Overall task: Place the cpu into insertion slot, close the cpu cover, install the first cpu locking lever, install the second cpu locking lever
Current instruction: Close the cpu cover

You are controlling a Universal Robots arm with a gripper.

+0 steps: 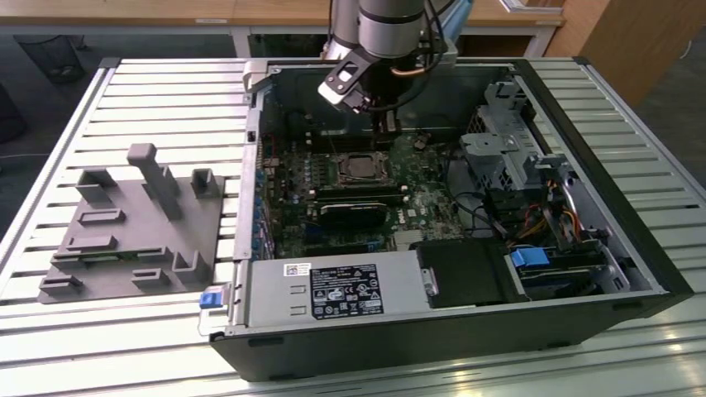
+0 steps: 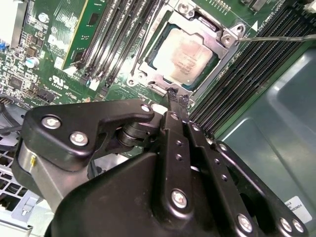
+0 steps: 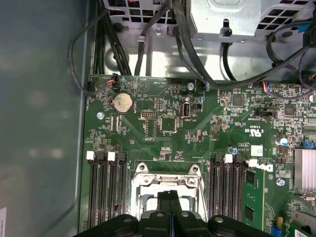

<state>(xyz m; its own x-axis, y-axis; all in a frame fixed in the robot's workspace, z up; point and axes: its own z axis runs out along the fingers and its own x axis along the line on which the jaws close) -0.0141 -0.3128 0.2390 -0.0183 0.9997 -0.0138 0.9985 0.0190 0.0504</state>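
Hovering inside the open computer case, the gripper hangs at about twelve o'clock of the insertion slot in the exterior view, close above the green motherboard. Its two black fingers are pressed together with nothing between them. In the second wrist view their joined tips sit just beside the near edge of the cpu cover; whether they touch it cannot be told. The cpu lies flat in the slot, its silvery top showing through the window of the cover, which is folded down over it. A thin wire lever reaches out from the socket's corner across the black memory slots. In the first wrist view such slots flank the socket on both sides. In the exterior view a black memory module stands at six o'clock of the slot. A labelled power supply box sits farther along at six o'clock. A grey moulded fixture rests on the slatted table at nine o'clock of the case, well apart from the gripper.
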